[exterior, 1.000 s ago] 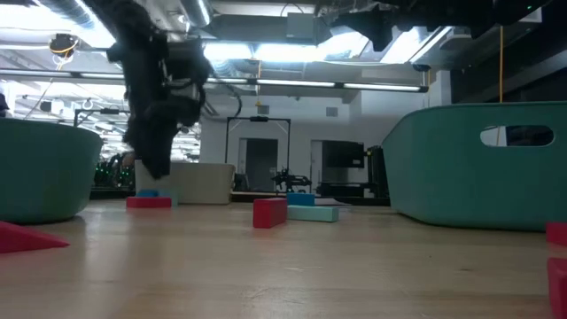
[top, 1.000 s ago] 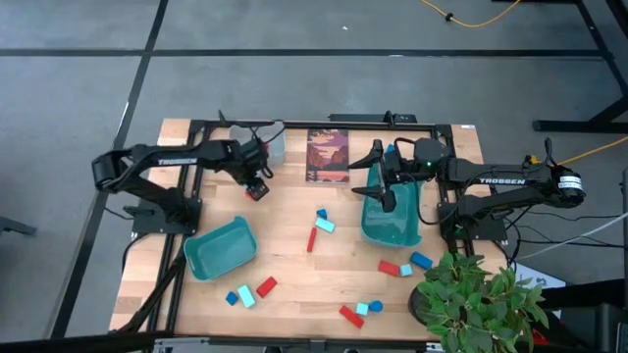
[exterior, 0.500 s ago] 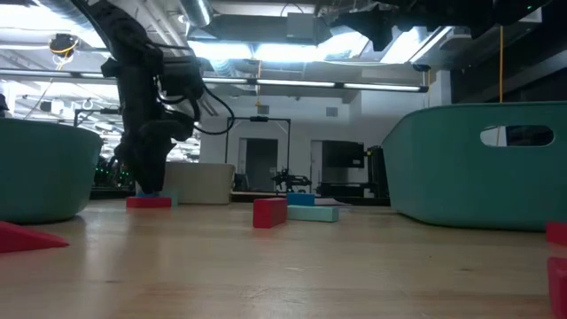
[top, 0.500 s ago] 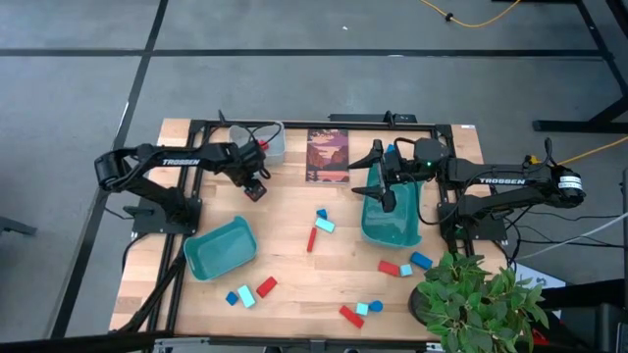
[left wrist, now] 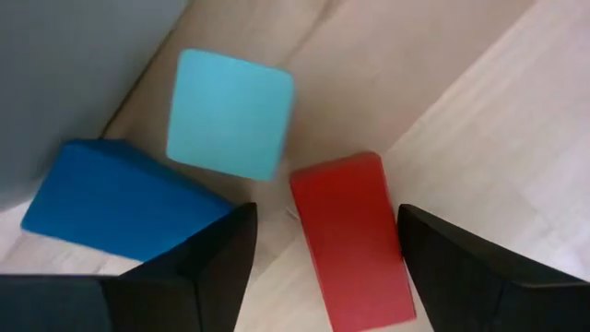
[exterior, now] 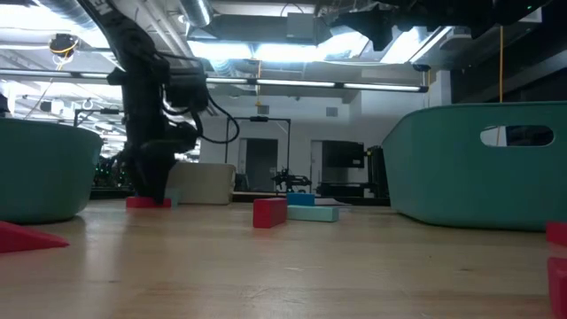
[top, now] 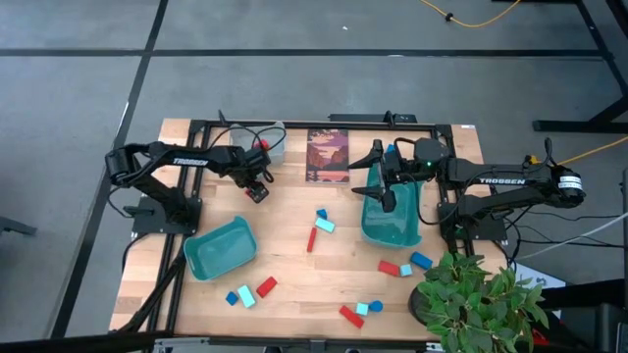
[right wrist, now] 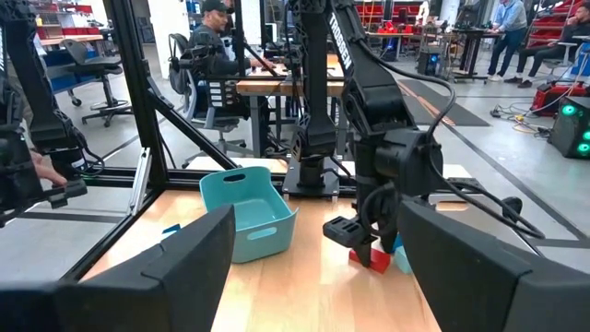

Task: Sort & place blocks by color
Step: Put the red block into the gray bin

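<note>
The wooden table (top: 294,265) carries two teal bins: one (top: 220,248) toward the left arm's side and one (top: 392,218) under the right arm. A grey bin (top: 276,143) and a dark picture card (top: 328,155) sit at the far edge.

The right gripper (top: 383,188) hangs above its teal bin with its fingers apart and nothing between them, just as it did a second ago.

The change is on the left. Over the last second the left gripper (top: 257,186), already near the far left corner beside the grey bin, has dropped to the table surface and spread its fingers wider. In the left wrist view they now stand open on either side of a red block (left wrist: 350,238), which lies flat on the wood; a light cyan cube (left wrist: 230,112) and a dark blue block (left wrist: 115,200) lie close beside it.

That reads as the start of a pick: the red block is framed but not yet gripped.

The rest of the blocks remain scattered, a group at mid-table (top: 319,227) and more along the near edge (top: 358,312), so the sorting looks to be far from finished.
</note>
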`<state>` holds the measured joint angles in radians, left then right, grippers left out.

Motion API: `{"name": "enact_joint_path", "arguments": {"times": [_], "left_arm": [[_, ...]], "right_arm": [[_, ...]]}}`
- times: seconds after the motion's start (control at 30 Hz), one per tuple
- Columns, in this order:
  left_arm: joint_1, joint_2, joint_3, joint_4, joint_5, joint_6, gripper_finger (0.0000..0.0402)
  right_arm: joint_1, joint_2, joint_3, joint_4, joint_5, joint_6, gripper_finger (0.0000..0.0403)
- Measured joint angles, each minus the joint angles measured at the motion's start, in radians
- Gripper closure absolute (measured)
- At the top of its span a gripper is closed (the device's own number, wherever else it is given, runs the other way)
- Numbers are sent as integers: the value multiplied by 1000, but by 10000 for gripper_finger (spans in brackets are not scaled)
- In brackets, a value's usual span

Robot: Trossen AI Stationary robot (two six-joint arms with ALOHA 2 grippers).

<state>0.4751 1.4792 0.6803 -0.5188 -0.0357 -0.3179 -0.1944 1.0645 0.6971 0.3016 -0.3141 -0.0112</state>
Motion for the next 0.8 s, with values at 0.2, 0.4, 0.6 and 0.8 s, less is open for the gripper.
{"name": "enact_joint_path", "arguments": {"times": [0.2, 0.4, 0.6, 0.8], "left_arm": [[-15, 7, 0, -1, 2, 10, 142], [-32, 8, -1, -5, 5, 7, 154], [-37, 8, -1, -12, 11, -13, 177], [-37, 9, -1, -14, 15, -24, 221]], "right_arm": [[0, 0, 0, 0, 0, 0, 96], [0, 0, 0, 0, 0, 1, 96], [0, 0, 0, 0, 0, 1, 96], [0, 0, 0, 0, 0, 2, 96]]}}
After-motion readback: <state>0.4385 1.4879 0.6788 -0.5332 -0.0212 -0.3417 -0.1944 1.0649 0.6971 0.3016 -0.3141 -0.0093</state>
